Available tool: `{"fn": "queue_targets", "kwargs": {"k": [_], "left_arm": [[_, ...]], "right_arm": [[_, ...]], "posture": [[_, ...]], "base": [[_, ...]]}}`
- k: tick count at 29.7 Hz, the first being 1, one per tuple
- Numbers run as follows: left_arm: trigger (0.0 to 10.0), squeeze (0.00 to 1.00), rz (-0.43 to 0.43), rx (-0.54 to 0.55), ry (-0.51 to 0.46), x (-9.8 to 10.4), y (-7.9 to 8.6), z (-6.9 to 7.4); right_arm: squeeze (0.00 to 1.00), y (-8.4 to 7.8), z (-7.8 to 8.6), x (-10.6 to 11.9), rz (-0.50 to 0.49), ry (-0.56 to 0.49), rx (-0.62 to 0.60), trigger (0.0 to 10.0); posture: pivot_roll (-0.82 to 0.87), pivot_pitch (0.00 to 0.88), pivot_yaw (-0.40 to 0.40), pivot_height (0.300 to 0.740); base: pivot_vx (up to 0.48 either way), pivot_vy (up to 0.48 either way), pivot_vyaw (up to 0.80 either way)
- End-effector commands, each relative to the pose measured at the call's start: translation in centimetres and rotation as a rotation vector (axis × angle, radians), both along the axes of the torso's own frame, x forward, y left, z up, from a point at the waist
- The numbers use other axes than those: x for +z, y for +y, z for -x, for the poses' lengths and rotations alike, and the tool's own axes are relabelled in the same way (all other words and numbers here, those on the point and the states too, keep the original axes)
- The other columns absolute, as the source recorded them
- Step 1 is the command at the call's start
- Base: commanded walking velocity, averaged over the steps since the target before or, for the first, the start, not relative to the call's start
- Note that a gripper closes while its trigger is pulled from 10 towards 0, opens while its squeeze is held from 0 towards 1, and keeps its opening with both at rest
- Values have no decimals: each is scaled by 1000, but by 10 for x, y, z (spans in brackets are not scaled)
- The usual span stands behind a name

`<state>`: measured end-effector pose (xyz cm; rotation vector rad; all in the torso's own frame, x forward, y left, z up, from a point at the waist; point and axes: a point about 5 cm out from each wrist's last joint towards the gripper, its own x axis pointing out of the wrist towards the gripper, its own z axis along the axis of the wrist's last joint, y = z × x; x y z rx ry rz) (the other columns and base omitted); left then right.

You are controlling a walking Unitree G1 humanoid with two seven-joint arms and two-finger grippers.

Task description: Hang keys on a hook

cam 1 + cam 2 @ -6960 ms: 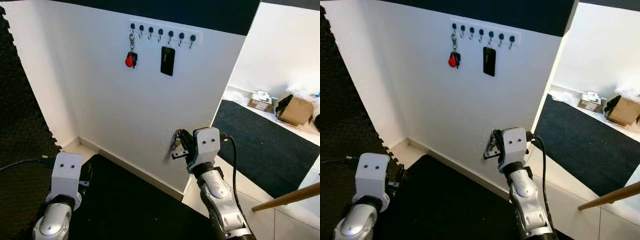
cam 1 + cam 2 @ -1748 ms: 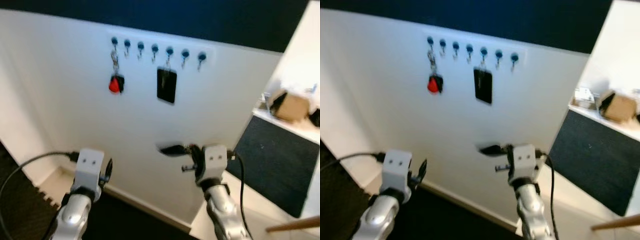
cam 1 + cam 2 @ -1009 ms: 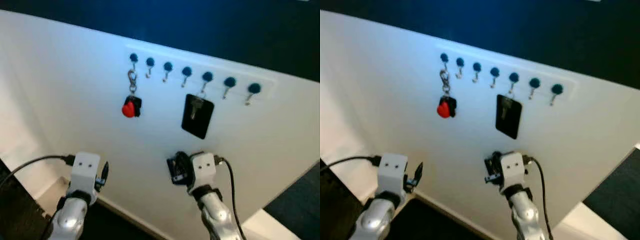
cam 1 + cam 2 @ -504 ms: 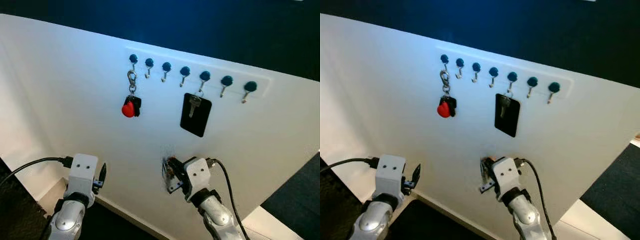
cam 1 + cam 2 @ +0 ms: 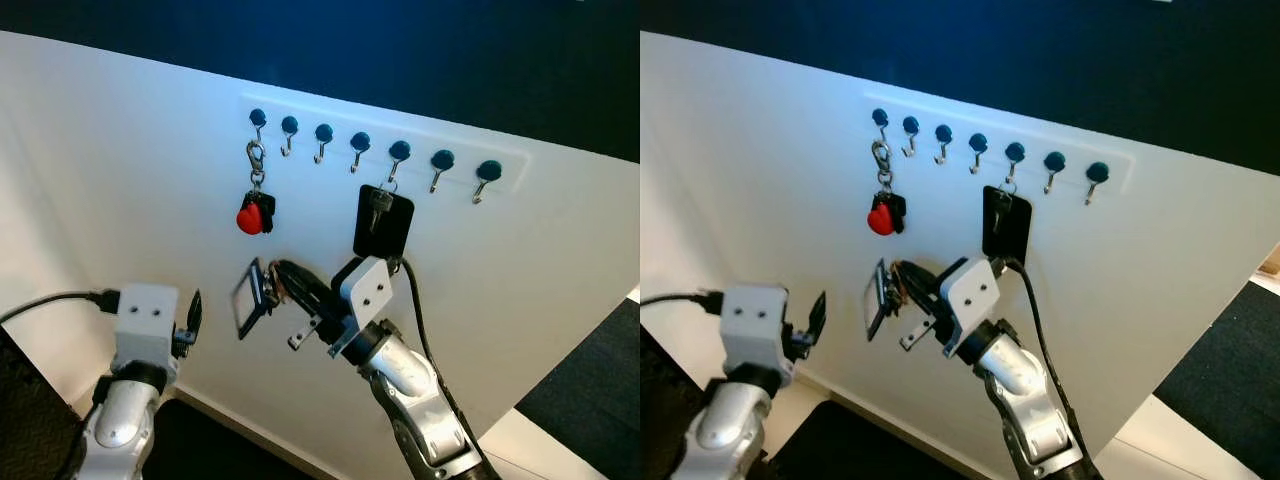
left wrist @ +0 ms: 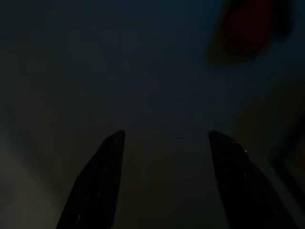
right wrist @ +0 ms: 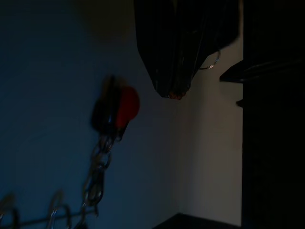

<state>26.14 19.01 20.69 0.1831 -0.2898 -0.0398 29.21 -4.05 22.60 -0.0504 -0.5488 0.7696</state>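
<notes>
The right gripper has its fingers clamped on a bunch of keys with a flat rectangular tag, below the row of blue-knobbed metal hooks. The left gripper, in its wrist view, shows fingers apart near the white wall; a red key fob hangs nearby.

A black tag hangs flat against the white wall, with a small silver key lying over its upper part. To the left of the black tag, at about the same height and well apart from it, a red fob with a black piece behind it dangles from a silver clasp and chain. Above the black tag, a dark band runs along the top of the wall. Far below and to the right of the black tag lies a dark floor mat edged by a pale floor strip.
</notes>
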Motion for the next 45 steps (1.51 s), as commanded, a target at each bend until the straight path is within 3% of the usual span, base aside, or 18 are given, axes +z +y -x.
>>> {"fn": "queue_targets", "kwargs": {"k": [1, 4, 6, 12, 16, 21, 24, 35, 39, 45], "left_arm": [[10000, 0, -8, -53, -24, 12, -2, 3], [10000, 0, -19, -107, -36, 18, -6, 3], [10000, 0, -36, -203, -78, 36, -12, 3], [10000, 0, -58, -221, -107, 52, -11, 1], [10000, 0, -25, -193, -129, 62, -4, -3], [10000, 0, -38, -245, -113, 64, -4, -1], [10000, 0, -63, -331, -58, 61, -4, 4], [10000, 0, -50, -348, -27, 55, -9, 2], [10000, 0, -48, -358, -20, 55, -11, 1], [10000, 0, -48, -360, -19, 55, -12, 1]], "right_arm": [[0, -5, 1, 13, -48, -28, -15, 10000], [0, -6, 1, 20, -69, -42, -29, 10000], [0, -11, 0, 35, -123, -64, -61, 10000], [0, -22, 2, 56, -186, -109, -126, 10000], [0, -26, 6, 69, -209, -146, -141, 10000], [0, -28, 10, 77, -232, -163, -146, 10000], [0, -27, 16, 85, -252, -181, -140, 10000], [0, -23, 16, 87, -268, -163, -143, 10000], [0, -20, 0, 74, -283, -38, -222, 10000], [0, -14, -6, 66, -391, 107, -163, 10000]], "posture": [[153, 161, -43, 740], [149, 160, -40, 740], [144, 158, -35, 740], [140, 155, -29, 740], [135, 153, -27, 740], [134, 151, -26, 740], [133, 146, -27, 740], [132, 140, -24, 740], [138, 137, -26, 740], [140, 137, -28, 740]], "base": [[0, 0, 0], [0, 0, 0], [0, 0, 0], [0, 0, 0], [0, 0, 0], [0, 0, 0], [0, 0, 0], [0, 0, 0], [0, 0, 0], [0, 0, 0]]}}
